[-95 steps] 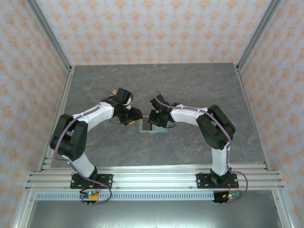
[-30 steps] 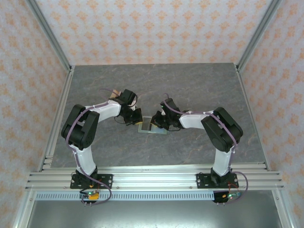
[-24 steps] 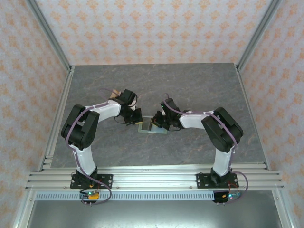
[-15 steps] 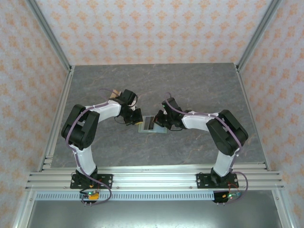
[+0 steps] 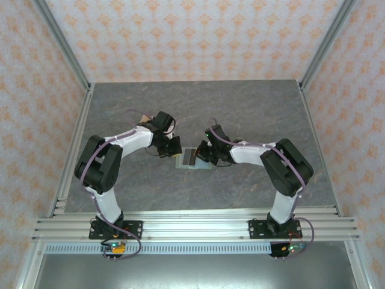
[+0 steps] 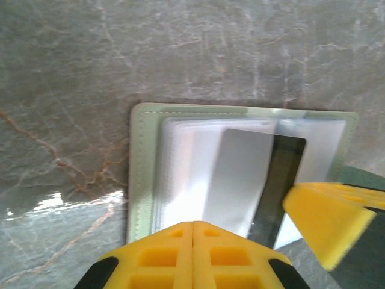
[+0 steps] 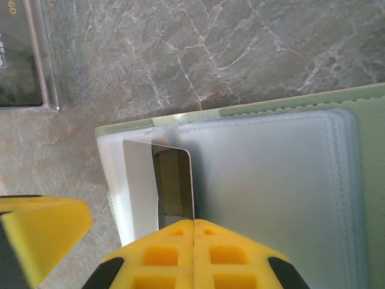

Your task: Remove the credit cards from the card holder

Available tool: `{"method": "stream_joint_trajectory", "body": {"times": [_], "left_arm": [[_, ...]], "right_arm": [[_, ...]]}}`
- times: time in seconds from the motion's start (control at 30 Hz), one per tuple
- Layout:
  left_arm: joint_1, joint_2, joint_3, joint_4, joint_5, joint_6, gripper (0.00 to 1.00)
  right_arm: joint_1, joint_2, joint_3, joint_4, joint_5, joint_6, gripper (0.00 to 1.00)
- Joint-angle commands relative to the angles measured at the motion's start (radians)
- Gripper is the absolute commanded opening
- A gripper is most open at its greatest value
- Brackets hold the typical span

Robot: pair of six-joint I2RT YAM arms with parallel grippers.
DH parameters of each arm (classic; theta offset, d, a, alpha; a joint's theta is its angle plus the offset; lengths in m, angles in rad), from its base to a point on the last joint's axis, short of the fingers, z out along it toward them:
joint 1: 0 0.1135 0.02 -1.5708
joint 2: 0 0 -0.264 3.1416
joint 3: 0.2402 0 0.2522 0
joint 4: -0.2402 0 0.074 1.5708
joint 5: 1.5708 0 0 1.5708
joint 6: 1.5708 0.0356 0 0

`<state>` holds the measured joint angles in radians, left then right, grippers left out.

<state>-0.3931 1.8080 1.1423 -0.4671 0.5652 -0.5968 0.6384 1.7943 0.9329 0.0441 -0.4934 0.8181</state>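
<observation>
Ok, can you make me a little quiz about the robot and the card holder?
1. What colour is the border of the card holder?
2. True or false: the left gripper and the right gripper are both wide open.
3. The card holder lies: A) open on the table, B) folded shut, C) lifted in the air.
Key: 1 pale green; 2 false, both are shut; 3 A.

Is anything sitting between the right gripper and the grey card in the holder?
Nothing visible does: the right gripper, shut, touches the near edge of the grey card, which lies on the clear sleeves of the holder.
</observation>
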Motion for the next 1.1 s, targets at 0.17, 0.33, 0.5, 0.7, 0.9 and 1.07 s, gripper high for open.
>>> {"method": "stream_joint_trajectory", "body": {"times": [0.17, 0.33, 0.5, 0.7, 0.9, 1.07], "left_arm": [[-0.021, 0.054, 0.055, -0.032, 0.012, 0.022, 0.05], [-0.025, 0.095, 0.066, -0.068, -0.038, 0.057, 0.05], [-0.025, 0.139, 0.05, -0.066, -0.035, 0.057, 0.04], [-0.025, 0.15, 0.042, -0.076, -0.06, 0.057, 0.02], [-0.024, 0.152, 0.038, -0.073, -0.066, 0.057, 0.02], [-0.024, 0.128, 0.052, -0.088, -0.079, 0.057, 0.08]], "right_arm": [[-0.006, 0.016, 0.002, -0.006, 0.015, -0.011, 0.06], [-0.008, 0.01, -0.025, 0.052, -0.009, -0.003, 0.2], [-0.008, 0.039, -0.023, 0.057, -0.023, 0.012, 0.28], [-0.008, 0.053, -0.017, 0.082, -0.046, 0.02, 0.28], [-0.008, 0.041, -0.02, 0.099, -0.042, 0.025, 0.16], [-0.007, -0.018, -0.032, 0.016, 0.031, 0.0, 0.09]]}}
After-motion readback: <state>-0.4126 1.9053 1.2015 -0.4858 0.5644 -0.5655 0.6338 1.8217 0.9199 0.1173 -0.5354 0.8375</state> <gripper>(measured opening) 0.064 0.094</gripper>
